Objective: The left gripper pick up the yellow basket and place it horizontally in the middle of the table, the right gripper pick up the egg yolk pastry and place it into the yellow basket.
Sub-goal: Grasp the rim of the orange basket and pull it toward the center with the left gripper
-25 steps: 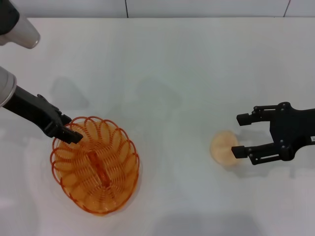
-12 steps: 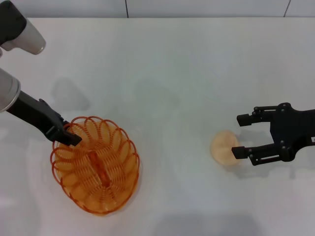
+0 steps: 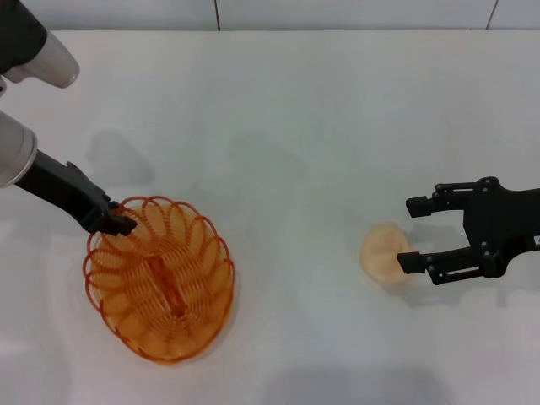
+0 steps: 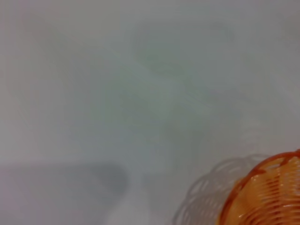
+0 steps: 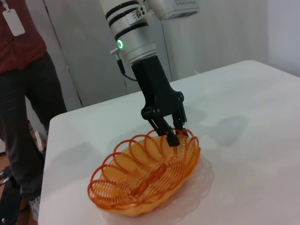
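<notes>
1. the left gripper (image 3: 118, 223) is down at the yellow basket (image 3: 159, 281), which sits near the counter's (image 3: 287, 126) front-left corner. its jaws are drawn narrow on the scalloped rim at the basket's far-left end; from the right wrist view the left gripper (image 5: 174, 135) looks pinched right on a loop of the yellow basket (image 5: 145, 175).

2. the basket's long axis runs diagonally, from that gripped far-left end toward the front and slightly right. to lie horizontally in the middle, i judge it needs carrying rightward and turning so its length runs along the front edge.

3. since the hold is at one end and not the middle, the free end would likely sag or swing when lifted.

4. the right gripper (image 3: 408, 233) hovers near the right edge, jaws spread wide and pointing left. the egg yolk pastry (image 3: 385, 252) lies just beside the tips, on their left, closer to the nearer jaw, not between them.

5. the pastry and the basket are well apart, with the bare middle of the counter between them.

6. a person (image 5: 23, 84) stands beyond the counter's left edge.
</notes>
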Action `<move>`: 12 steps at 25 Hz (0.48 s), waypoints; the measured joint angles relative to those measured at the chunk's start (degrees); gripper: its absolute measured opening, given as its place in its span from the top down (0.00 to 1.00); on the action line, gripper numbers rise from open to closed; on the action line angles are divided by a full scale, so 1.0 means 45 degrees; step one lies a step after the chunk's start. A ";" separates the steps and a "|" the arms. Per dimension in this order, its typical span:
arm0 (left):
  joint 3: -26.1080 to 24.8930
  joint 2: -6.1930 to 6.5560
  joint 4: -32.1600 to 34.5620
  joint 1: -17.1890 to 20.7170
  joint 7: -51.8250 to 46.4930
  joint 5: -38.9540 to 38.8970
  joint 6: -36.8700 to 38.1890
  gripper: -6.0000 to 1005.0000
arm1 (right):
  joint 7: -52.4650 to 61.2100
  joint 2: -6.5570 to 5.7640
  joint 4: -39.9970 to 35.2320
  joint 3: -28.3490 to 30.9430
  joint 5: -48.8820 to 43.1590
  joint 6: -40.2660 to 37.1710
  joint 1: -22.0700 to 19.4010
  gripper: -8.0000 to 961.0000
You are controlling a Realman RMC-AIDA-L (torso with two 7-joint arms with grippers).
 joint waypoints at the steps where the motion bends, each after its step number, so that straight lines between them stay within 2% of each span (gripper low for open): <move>1: -0.0001 0.0000 -0.0004 0.0000 -0.0009 -0.0004 -0.0006 0.61 | 0.0000 0.0000 0.0000 0.0001 0.0000 0.0000 0.0000 0.17; 4: -0.0002 -0.0014 -0.0003 0.0001 -0.0007 -0.0050 -0.0017 0.71 | -0.0001 0.0000 0.0000 0.0000 0.0000 0.0000 0.0000 0.17; 9: -0.0009 -0.0067 0.0011 -0.0070 -0.0002 -0.0074 -0.0031 0.81 | 0.0006 0.0000 -0.0001 0.0001 0.0000 -0.0023 0.0000 0.17; 12: -0.0030 -0.0074 0.0020 -0.0119 0.0004 -0.0088 -0.0036 0.82 | 0.0014 0.0000 -0.0002 0.0001 -0.0001 -0.0102 0.0000 0.17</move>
